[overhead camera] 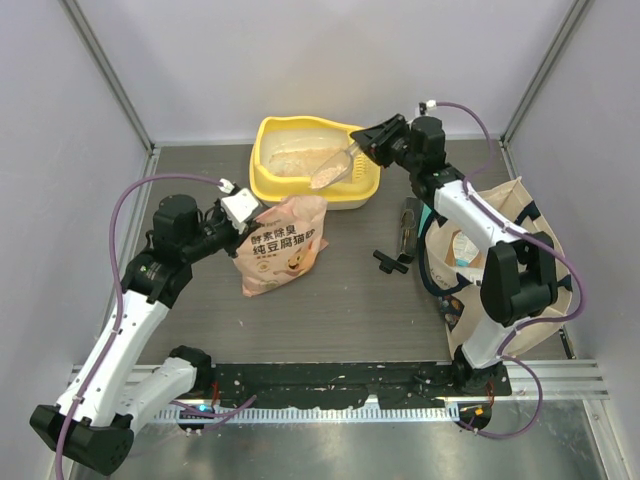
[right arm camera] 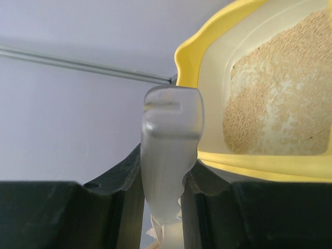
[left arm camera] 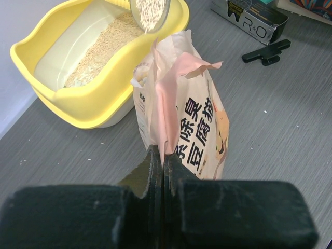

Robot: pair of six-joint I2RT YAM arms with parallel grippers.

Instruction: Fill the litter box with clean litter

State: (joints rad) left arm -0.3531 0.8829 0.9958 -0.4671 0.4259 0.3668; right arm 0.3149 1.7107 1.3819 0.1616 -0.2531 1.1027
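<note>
We log the left fingers [left arm camera: 148,179] pinched shut on the torn top of the peach litter bag [overhead camera: 283,245], propping it upright just beside the yellow litter box [overhead camera: 262,185], while the right fingers [right arm camera: 124,176] clamp the clear scoop [overhead camera: 338,168] by its handle, holding granules [overhead camera: 295,160] over the partly filled tray.

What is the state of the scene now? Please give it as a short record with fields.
left tool: shut on the top edge of the litter bag, holding it up
right tool: shut on the handle of the scoop
scoop: loaded with granules, over the litter box, near its rim
litter box: partly filled with litter
</note>
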